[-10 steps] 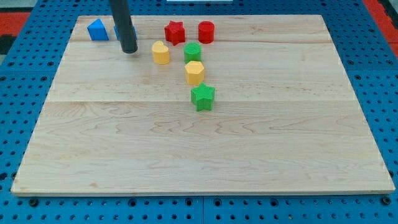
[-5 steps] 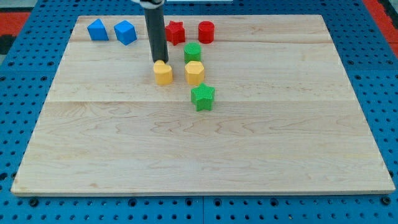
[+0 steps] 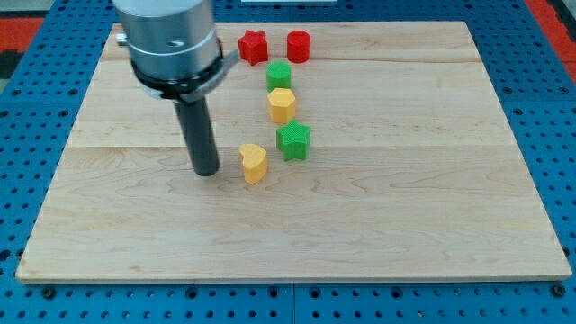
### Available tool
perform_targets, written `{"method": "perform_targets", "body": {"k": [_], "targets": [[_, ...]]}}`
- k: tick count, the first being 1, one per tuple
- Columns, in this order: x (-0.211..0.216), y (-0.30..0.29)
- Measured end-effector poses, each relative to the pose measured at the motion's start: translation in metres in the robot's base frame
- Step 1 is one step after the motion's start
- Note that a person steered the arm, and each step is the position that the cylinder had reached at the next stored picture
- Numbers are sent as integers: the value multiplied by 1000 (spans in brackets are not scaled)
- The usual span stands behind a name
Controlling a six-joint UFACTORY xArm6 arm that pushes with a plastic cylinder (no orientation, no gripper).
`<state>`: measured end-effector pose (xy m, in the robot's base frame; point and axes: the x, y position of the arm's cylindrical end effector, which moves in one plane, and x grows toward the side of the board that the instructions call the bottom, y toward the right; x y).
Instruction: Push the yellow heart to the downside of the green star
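Observation:
The yellow heart [image 3: 255, 163] lies on the wooden board [image 3: 378, 216], just left of and slightly below the green star [image 3: 293, 140], with a small gap between them. My tip [image 3: 207, 171] rests on the board a short way to the heart's left, not touching it. The rod rises from there to the arm's grey body at the view's top left.
A yellow hexagon [image 3: 282, 105] sits right above the green star, with a green block [image 3: 278, 76] above that. A red star [image 3: 253, 46] and a red cylinder [image 3: 298, 45] stand near the top edge. The arm's body hides the top left corner.
The yellow heart has slid down and a little right, from beside the yellow hexagon to beside the green star. My tip moved down and now stands left of the heart. The arm now hides the blue blocks.

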<state>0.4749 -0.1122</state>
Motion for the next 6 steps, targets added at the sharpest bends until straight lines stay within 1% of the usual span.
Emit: {"method": "perform_targets", "body": {"k": [1,2,3,4,5,6], "targets": [[-12,13],[-23,43],[-21,70],[8,76],[23,84],[23,86]]}}
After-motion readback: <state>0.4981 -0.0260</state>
